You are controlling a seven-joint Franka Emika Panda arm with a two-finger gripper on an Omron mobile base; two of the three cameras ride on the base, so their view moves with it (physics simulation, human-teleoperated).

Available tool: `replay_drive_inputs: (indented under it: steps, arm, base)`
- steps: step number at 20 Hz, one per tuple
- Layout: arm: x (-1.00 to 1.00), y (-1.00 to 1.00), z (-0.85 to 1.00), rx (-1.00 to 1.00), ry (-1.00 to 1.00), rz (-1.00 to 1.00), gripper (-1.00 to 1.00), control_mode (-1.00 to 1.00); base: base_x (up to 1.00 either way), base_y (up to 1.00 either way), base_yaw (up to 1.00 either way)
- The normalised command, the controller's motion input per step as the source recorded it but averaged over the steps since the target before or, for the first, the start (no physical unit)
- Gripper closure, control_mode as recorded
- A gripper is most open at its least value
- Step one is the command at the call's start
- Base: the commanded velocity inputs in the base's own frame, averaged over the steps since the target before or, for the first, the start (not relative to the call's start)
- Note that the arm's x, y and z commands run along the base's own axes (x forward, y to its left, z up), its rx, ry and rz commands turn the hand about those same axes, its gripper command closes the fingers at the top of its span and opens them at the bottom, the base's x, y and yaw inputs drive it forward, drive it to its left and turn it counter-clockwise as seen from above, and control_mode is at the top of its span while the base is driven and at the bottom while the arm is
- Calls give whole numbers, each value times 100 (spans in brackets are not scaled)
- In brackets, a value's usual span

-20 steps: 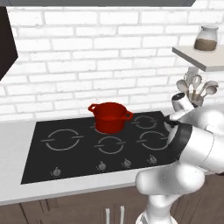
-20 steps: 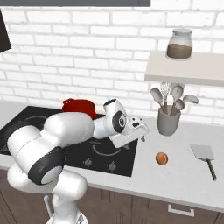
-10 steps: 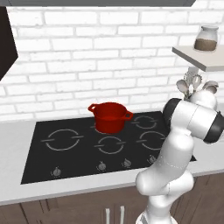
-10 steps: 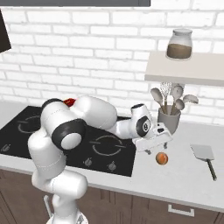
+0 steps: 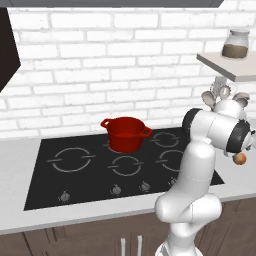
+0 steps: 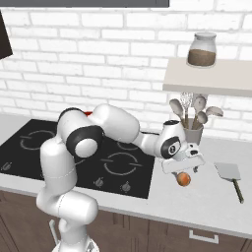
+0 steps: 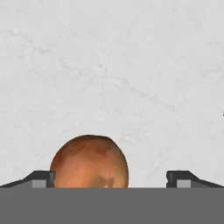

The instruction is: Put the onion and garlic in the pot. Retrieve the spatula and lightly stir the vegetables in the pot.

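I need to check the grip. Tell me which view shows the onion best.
The hand view: the onion sits large between the open pincer tips. The right base view shows it small beneath the hand; the left base view shows a sliver.

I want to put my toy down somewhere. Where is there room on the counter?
Free: the grey counter in front of the onion, and the stove left of the pot. Crowded: around the utensil cup, the gripper and the spatula.

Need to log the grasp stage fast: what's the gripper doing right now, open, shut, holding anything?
Gripper: open, holding nothing; its fingertips stand wide apart just above the onion on the counter, onion off-centre toward one tip.
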Motion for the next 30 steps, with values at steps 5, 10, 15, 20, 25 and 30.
replay_drive_inputs:
  steps: [5, 10, 15, 20, 25, 30]
  arm:
    - [-52, -1, -9, 0, -2, 0, -100, -100]
    - [-13, 12, -37, 1, 0, 0, -100, -100]
    - [10, 5, -27, 6, -6, 0, -100, -100]
    - [3, -1, -25, 8, -7, 3, -100, -100]
    - [-19, 8, 5, 6, -7, 1, 100, -100]
    - [-6, 96, 85, 0, -18, 22, 100, -100]
  base:
    - [0, 0, 0]
    - [0, 0, 0]
    - [0, 0, 0]
    - [0, 0, 0]
    - [0, 0, 0]
    - [0, 0, 0]
